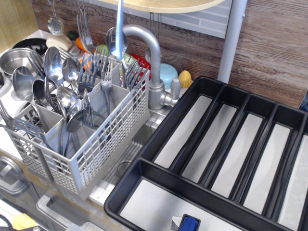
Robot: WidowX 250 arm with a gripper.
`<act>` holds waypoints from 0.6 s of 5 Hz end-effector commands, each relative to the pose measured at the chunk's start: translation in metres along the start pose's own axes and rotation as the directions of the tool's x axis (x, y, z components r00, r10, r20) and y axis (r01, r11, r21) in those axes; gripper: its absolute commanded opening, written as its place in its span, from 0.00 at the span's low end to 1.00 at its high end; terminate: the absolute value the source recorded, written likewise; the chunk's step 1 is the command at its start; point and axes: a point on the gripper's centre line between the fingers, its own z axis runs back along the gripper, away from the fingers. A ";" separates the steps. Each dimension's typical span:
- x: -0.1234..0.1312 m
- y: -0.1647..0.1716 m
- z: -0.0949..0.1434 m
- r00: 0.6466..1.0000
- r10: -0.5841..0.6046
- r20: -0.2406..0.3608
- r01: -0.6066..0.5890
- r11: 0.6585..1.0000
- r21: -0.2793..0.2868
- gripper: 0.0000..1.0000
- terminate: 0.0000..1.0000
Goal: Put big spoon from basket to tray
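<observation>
A slim shiny handle [119,29] hangs straight down from the top edge of the frame, above the back of the grey basket [110,130]. It looks like the big spoon's handle; its bowl and whatever holds it are above the frame. My gripper is out of view. The handle's tip is level with a spoon bowl [113,43] standing in the basket. Other big spoons [53,65] and forks [98,67] stand upright in the basket. The black tray [250,94] lies to the right with its pale slots showing nothing in them.
A curved steel faucet [153,57] stands between basket and tray. Steel pots [14,57] sit at the far left. A white post [231,38] rises behind the tray. A small blue object [189,223] sits at the tray's front edge.
</observation>
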 end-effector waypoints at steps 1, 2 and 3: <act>-0.005 -0.038 0.002 0.982 0.157 0.106 -0.143 0.981 -0.130 0.00 0.00; -0.016 -0.059 -0.010 0.960 0.254 0.120 -0.223 0.949 -0.224 0.00 0.00; -0.022 -0.077 -0.020 0.969 0.205 0.140 -0.166 0.953 -0.253 0.00 0.00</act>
